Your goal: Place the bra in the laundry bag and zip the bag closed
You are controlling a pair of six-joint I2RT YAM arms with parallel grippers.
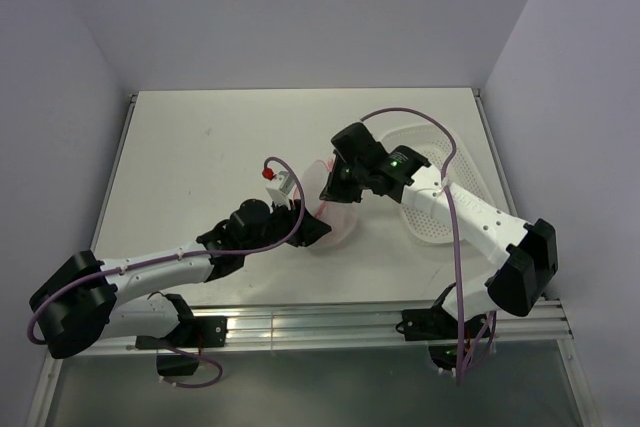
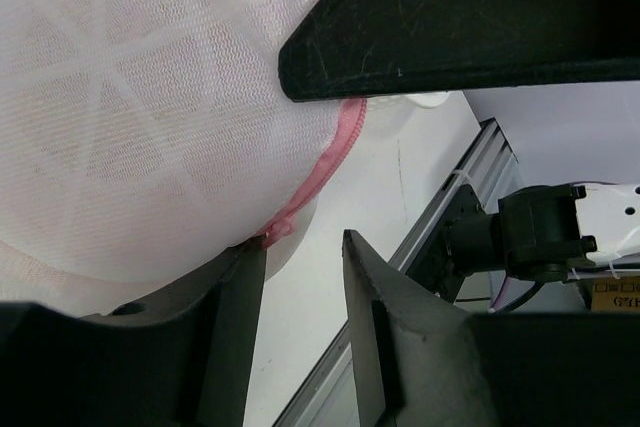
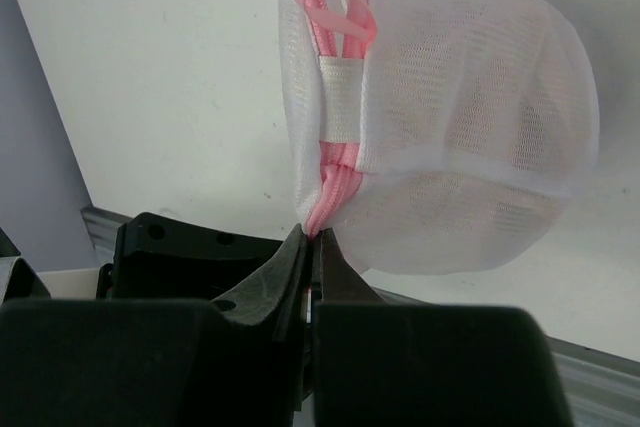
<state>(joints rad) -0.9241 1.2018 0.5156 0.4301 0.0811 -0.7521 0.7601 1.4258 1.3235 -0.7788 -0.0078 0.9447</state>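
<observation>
Pink zipper rim point(image 3: 322, 197) of the mesh laundry bag point(image 3: 460, 137) sits clamped in the right end effector point(image 3: 311, 247), the pouch just ahead, while the left end effector point(image 2: 303, 247) stands apart and empty at the bag's rim.

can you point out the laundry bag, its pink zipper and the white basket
laundry bag point(image 3: 470, 117): right wrist view, on the mesh dome
pink zipper point(image 3: 330, 182): right wrist view, just below the white tab
white basket point(image 1: 427, 224): top external view, on its near end

White table point(image 1: 220, 147) with perforated basket point(image 1: 420, 225)
</observation>
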